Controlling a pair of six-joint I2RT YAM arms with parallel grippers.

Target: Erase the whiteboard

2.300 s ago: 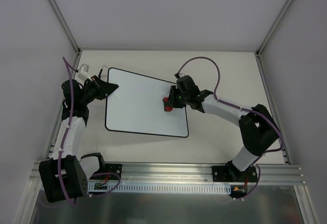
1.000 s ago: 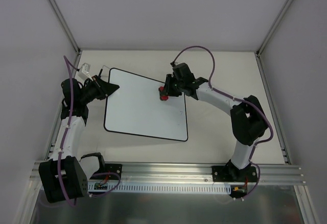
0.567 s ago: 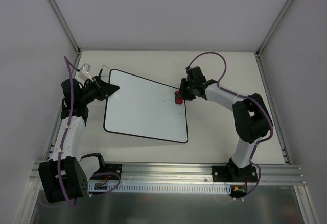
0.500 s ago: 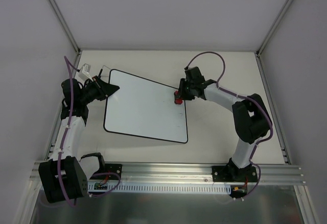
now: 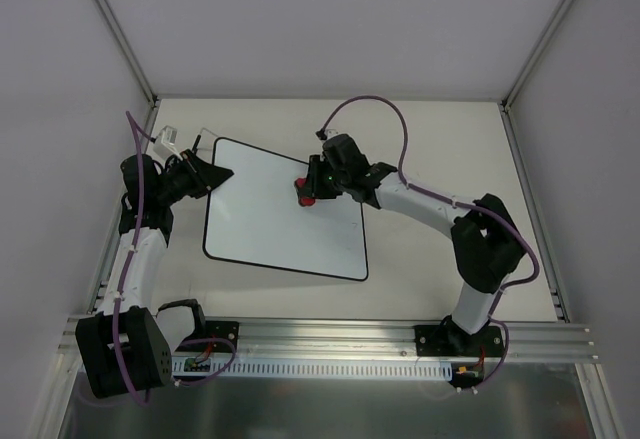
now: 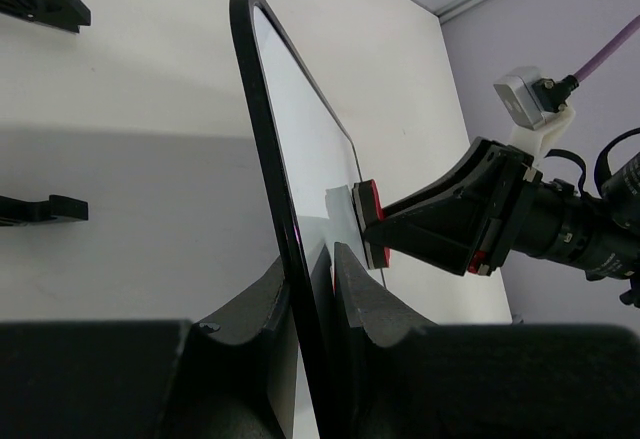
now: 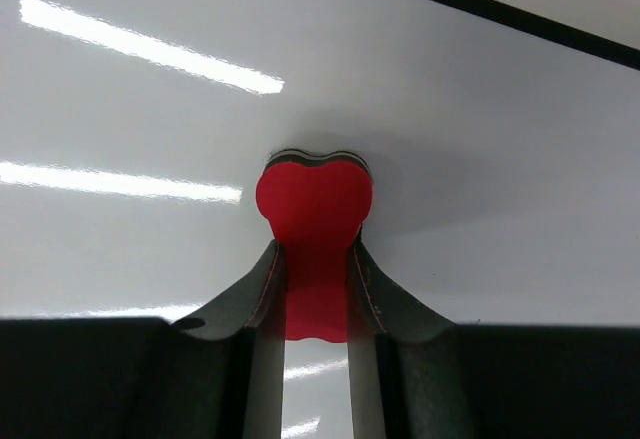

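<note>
Eraser [image 7: 314, 199]: clamped between right jaws, swept back inward from the edge. Whiteboard [image 5: 270, 219]: rim pinched between left jaws; appears clean.

The whiteboard [image 5: 270, 224] is smooth and shiny. The red eraser [image 7: 314, 199] looks dull and soft. The left hand [image 6: 312, 259] and right hand [image 7: 315, 251] are dull black plastic.

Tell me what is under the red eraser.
The whiteboard lies under the red eraser, which the right gripper holds against it. Around the eraser the board looks clean. The patch beneath it is covered, so any marks there cannot be seen.
</note>
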